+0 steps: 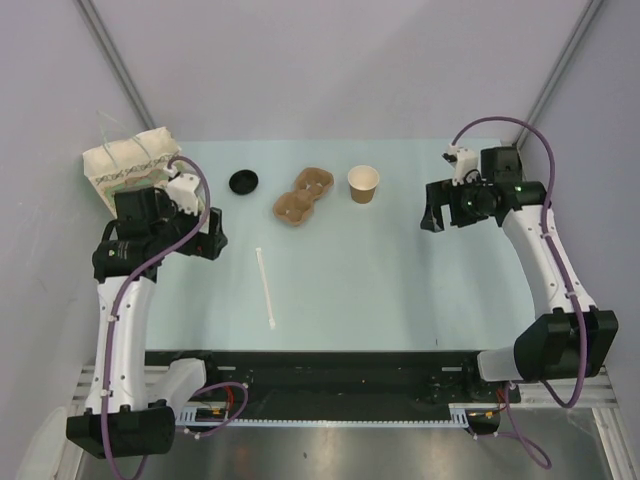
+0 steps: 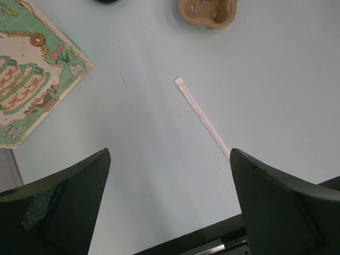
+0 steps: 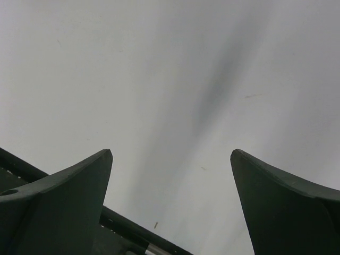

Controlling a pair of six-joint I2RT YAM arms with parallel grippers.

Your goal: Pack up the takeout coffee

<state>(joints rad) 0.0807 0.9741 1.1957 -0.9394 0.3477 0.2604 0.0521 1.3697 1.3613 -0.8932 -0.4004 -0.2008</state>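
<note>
Top external view shows us the paper cup (image 1: 363, 183) standing up with no lid on, at 1 o'clock from the middle of the table (image 1: 400, 300). Its black lid (image 1: 243, 181) lies apart from it at 11 o'clock. We see the brown carrier (image 1: 303, 196) between them, near the cup. A white stick (image 1: 266, 287) lies at 8 o'clock, and a paper bag (image 1: 128, 165) sits at 10 o'clock. We see the left gripper (image 2: 170, 159) and the right gripper (image 3: 170, 156) both with jaws wide apart, holding nothing.

Even bright overhead light; soft faint shadows; wrist views sharp, no glare.
</note>
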